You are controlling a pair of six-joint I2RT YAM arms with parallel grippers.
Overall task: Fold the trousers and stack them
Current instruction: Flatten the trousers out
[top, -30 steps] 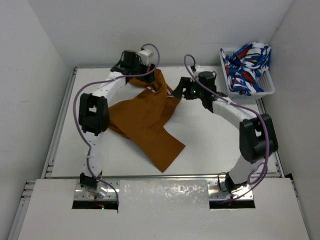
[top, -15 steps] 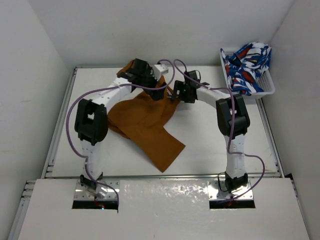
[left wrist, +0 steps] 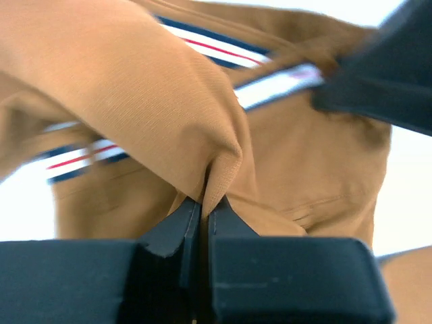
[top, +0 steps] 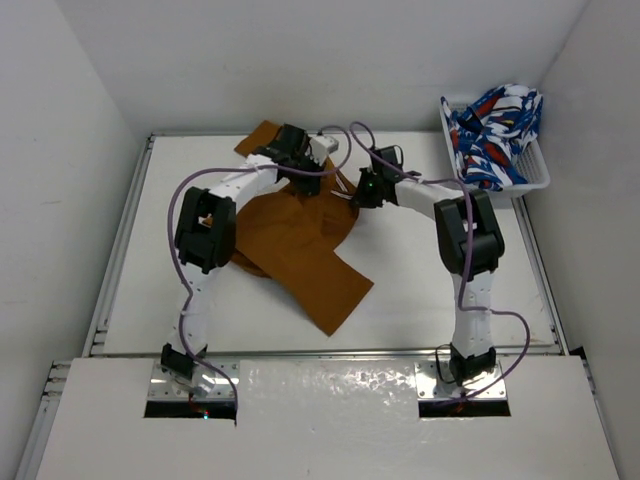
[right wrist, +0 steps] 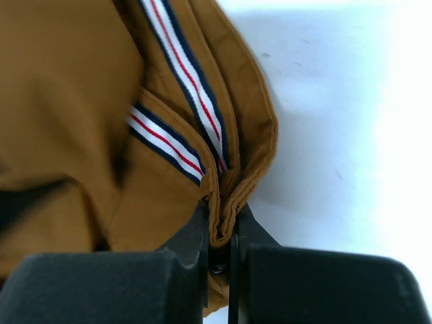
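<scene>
The mustard-brown trousers (top: 300, 250) lie crumpled across the middle of the white table, one leg reaching toward the near edge and a piece of cloth at the back edge. My left gripper (top: 305, 183) is shut on a fold of the trousers (left wrist: 169, 121) near the waistband; the cloth comes out from between the pinched jaws at my left gripper (left wrist: 204, 209). My right gripper (top: 358, 195) is shut on the doubled waistband edge of the trousers (right wrist: 74, 108), with the striped inner band beside my right gripper (right wrist: 221, 226). Both grippers stand close together at the trousers' far end.
A white basket (top: 540, 178) at the back right corner holds blue-white-red patterned clothes (top: 492, 125). White walls close in the table at the back and on both sides. Bare white table (top: 420, 290) shows to the right of the trouser leg.
Both grippers have shut on the trousers' waistband end. The left arm has moved right along the back, and the right arm has folded in toward the middle. The cloth has shifted slightly.
</scene>
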